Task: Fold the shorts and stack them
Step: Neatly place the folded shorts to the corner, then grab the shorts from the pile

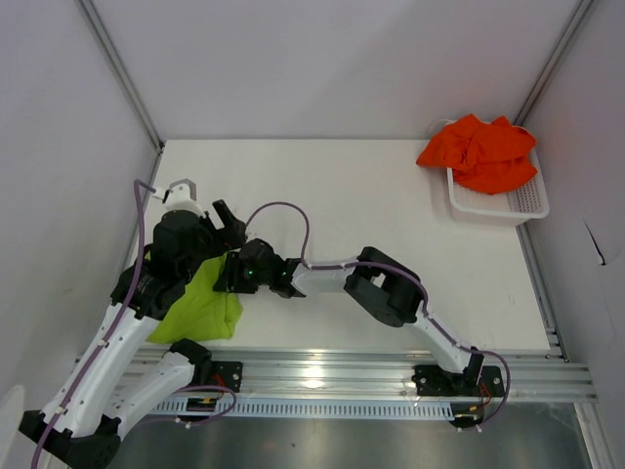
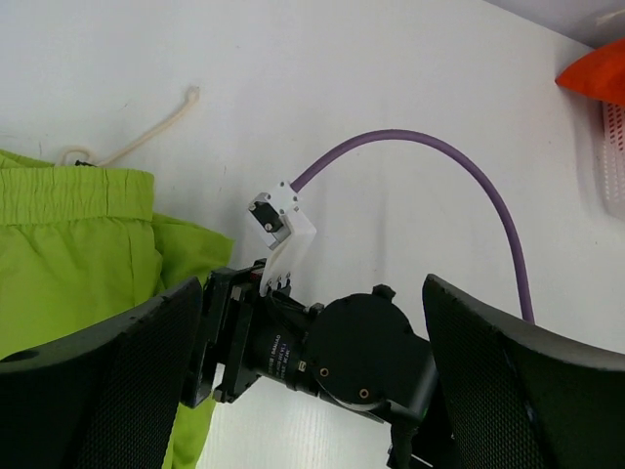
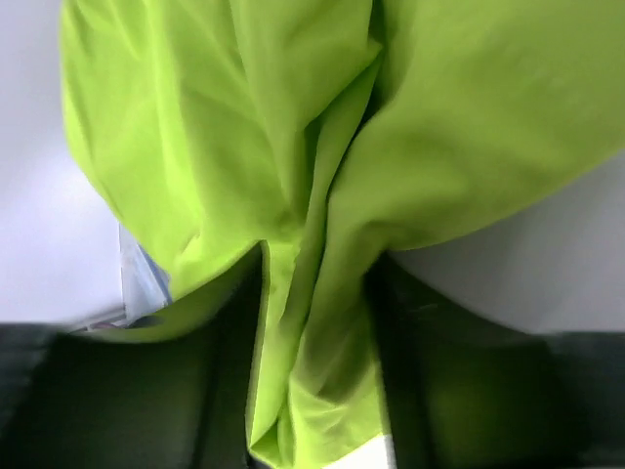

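The lime green shorts (image 1: 200, 305) lie bunched at the table's near left edge. They also show at the left of the left wrist view (image 2: 78, 234), waistband up, with a pale drawstring (image 2: 146, 127) trailing on the table. My right gripper (image 1: 236, 274) reaches left and is about half open and opening around a fold of this green fabric (image 3: 312, 195); the cloth fills the gap between its jaws (image 3: 312, 332). My left gripper (image 1: 227, 223) is open and empty just above the right gripper's wrist, which sits between its spread fingers (image 2: 312, 293). The orange-red shorts (image 1: 479, 151) lie crumpled on the basket at the far right.
A white mesh basket (image 1: 508, 203) stands at the table's far right corner, also at the right edge of the left wrist view (image 2: 613, 156). A purple cable (image 1: 293, 220) arcs over the right arm. White walls enclose the table, and a metal rail (image 1: 371, 366) runs along the near edge.
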